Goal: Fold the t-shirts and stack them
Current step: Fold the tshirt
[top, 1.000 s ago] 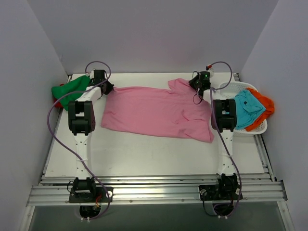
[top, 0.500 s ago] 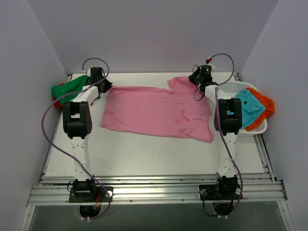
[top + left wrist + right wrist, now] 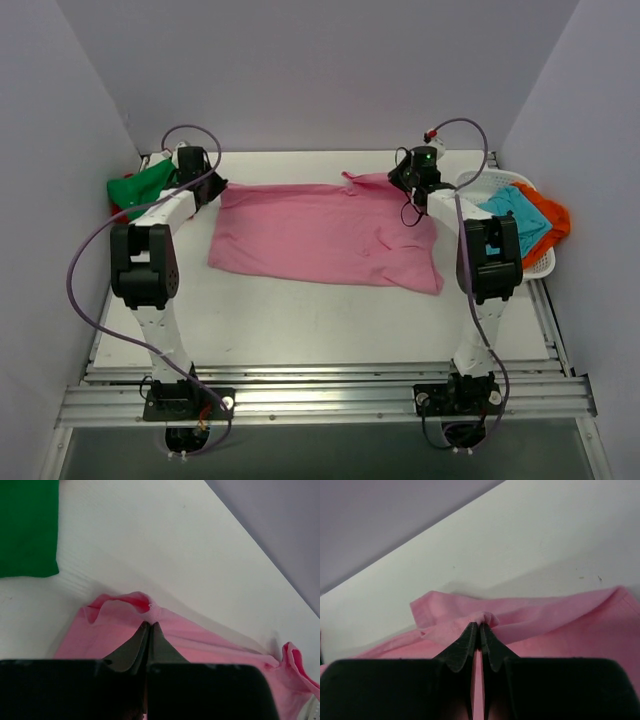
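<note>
Mid-step, by judgement: folding the pink t-shirt (image 3: 325,235), bringing its far edge over toward the near hem. Pinched at the tips of the left gripper (image 3: 150,626): a small ridge of pink hem, jaws clenched with no gap. Same at the right gripper (image 3: 480,626): shut tight on a bunched fold of pink edge. From above, held at both far corners, with the rest of the cloth trailing back from the hands toward the arm bases across the table (image 3: 300,320). Near hem slack, dipping lower on the right hand's side. Just outboard of the left hand: green t-shirt (image 3: 140,187) in a heap. Just outboard of the right hand: white mesh basket (image 3: 497,180) holding teal t-shirt (image 3: 512,215) and orange t-shirt (image 3: 555,215). To do this step well, probably: keep both pinches firm, bring the hands evenly toward the near hem with the edge taut and straight between them, stay low enough not to drag the near hem forward. Creases visible just behind the right hand (worth easing out before laying down). Let go only once flat. Risks, as a guess: thin pinch slipping under uneven pull; cloth catching the basket rim beside the right hand.
</note>
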Action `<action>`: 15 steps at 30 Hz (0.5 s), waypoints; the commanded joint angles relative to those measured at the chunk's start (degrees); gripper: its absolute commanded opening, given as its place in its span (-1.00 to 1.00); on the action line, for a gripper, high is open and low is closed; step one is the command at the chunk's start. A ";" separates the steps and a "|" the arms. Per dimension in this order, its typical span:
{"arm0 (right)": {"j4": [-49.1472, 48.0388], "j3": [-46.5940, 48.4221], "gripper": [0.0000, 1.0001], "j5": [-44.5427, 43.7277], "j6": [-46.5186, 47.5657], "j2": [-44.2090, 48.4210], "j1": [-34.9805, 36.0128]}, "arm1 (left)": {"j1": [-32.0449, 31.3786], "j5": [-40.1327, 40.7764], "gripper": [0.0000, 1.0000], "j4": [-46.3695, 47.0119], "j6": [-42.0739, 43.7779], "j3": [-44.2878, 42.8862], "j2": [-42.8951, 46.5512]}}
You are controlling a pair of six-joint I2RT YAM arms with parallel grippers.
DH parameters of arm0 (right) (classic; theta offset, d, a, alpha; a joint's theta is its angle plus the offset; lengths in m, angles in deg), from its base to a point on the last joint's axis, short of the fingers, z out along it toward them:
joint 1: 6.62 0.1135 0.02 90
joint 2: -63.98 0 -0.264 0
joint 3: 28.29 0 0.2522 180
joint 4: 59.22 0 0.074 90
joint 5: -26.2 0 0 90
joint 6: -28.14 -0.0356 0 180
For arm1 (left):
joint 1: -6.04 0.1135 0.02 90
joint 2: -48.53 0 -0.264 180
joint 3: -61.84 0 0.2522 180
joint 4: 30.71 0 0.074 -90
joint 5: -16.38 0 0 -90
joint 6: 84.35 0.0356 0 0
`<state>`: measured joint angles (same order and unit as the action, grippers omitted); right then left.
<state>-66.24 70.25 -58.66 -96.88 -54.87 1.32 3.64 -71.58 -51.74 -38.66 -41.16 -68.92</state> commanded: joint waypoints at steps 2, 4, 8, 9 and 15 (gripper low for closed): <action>-2.25 -6.96 -1.00 -3.12 1.10 10.12 1.02 | 0.99 -0.90 -0.95 4.01 1.07 4.93 6.52; -2.52 -9.35 -1.00 -3.65 1.10 13.45 1.11 | 1.25 -0.99 -0.95 4.98 1.07 8.10 7.93; -2.52 -14.98 -1.00 -4.88 1.19 18.99 1.55 | 1.43 -1.08 -0.95 6.04 1.16 12.23 11.00; -2.52 -16.99 -1.00 -4.97 1.19 19.96 1.63 | 1.43 -1.16 -0.95 6.30 1.16 12.85 11.45; -1.64 -26.04 -1.00 -8.04 1.19 29.97 1.99 | 2.04 -1.43 -0.95 8.13 1.25 17.16 13.47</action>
<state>-67.44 47.71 -63.46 -96.27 -30.43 2.85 4.82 -72.58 -48.38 -38.58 -25.18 -58.90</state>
